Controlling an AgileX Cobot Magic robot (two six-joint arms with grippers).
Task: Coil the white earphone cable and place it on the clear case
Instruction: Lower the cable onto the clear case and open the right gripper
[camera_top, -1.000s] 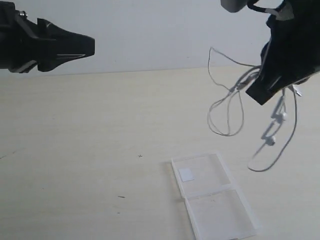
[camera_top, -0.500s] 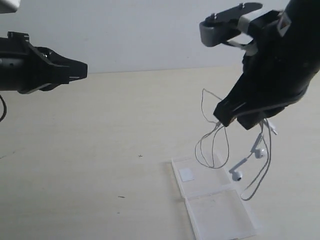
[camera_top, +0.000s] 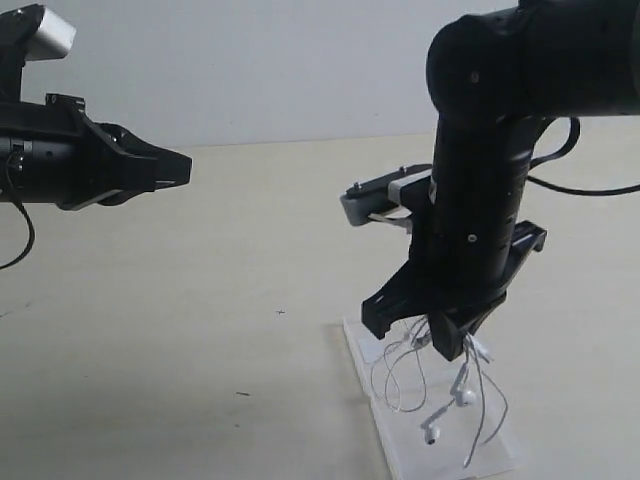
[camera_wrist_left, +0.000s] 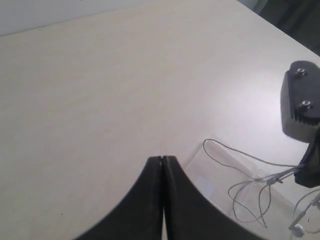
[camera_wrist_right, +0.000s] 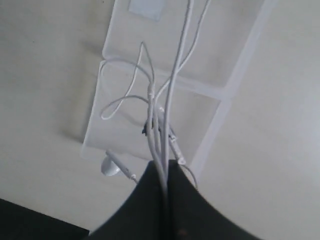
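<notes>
My right gripper (camera_top: 440, 338) is shut on the white earphone cable (camera_top: 470, 395), whose loops and two earbuds dangle just over the clear case (camera_top: 362, 340) at the table's front right. In the right wrist view the cable (camera_wrist_right: 161, 107) runs out from between the fingertips of the right gripper (camera_wrist_right: 165, 164), above the case (camera_wrist_right: 240, 65) with its white sticker. One earbud (camera_wrist_right: 109, 166) hangs beside the case's edge. My left gripper (camera_top: 180, 170) hovers shut and empty far to the left; in its wrist view the right gripper sits near the case (camera_wrist_left: 210, 165) and the cable (camera_wrist_left: 250, 192).
The pale wooden table (camera_top: 200, 330) spreads around the case. The right arm's dark body (camera_top: 480, 200) stands tall over the case and hides its far half. A light wall (camera_top: 280, 70) lies behind.
The right arm has swung down and to the left with the cable, from high at the right to just over the clear case. The left gripper has shifted slightly.
</notes>
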